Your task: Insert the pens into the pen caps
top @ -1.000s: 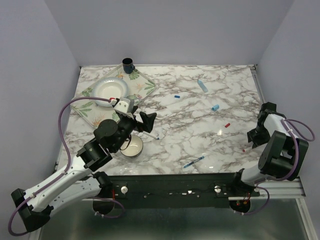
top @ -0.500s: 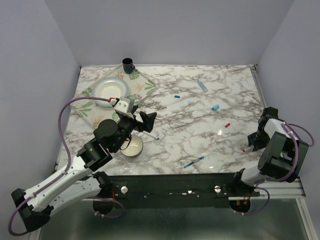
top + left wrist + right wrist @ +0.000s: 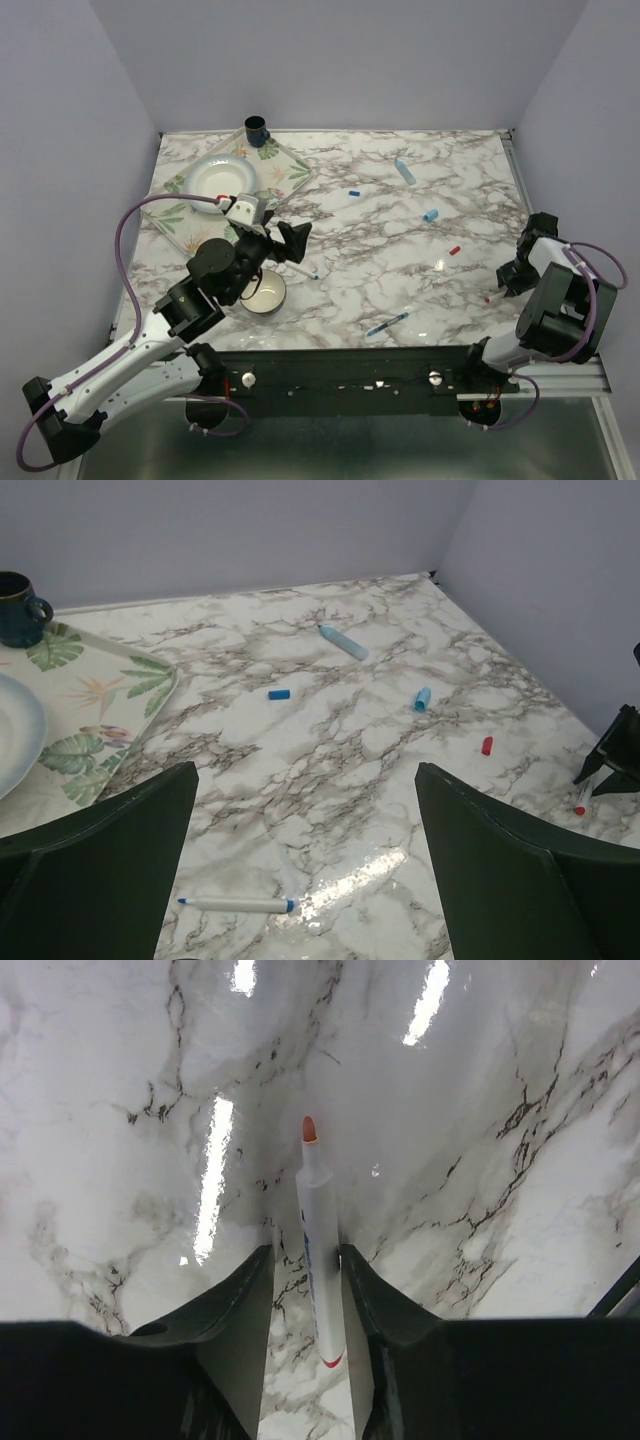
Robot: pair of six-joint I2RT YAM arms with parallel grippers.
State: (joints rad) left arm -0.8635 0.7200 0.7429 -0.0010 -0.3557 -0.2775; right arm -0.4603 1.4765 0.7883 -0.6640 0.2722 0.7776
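While the thin white red-tipped plastic pen point(image 3: 320, 1260) is straddled on the marble worktop point(image 3: 120, 1080) by the unclenched right gripper point(image 3: 305, 1252), closing and lifting are called for.

Red-tipped white pen point(image 3: 318, 1250), right desk point(image 3: 360, 260) edge; blue-ended pen point(image 3: 387, 323), near edge; light-blue pen point(image 3: 404, 170), far side; red cap point(image 3: 454, 250), dark-blue cap point(image 3: 353, 191), light-blue cap point(image 3: 431, 214) loose mid-desk.

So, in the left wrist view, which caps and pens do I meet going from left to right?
dark blue cap → light blue pen → light blue cap → red cap → red-tipped pen. The blue-tipped white pen overlaps the dark blue cap sideways, so it is omitted.
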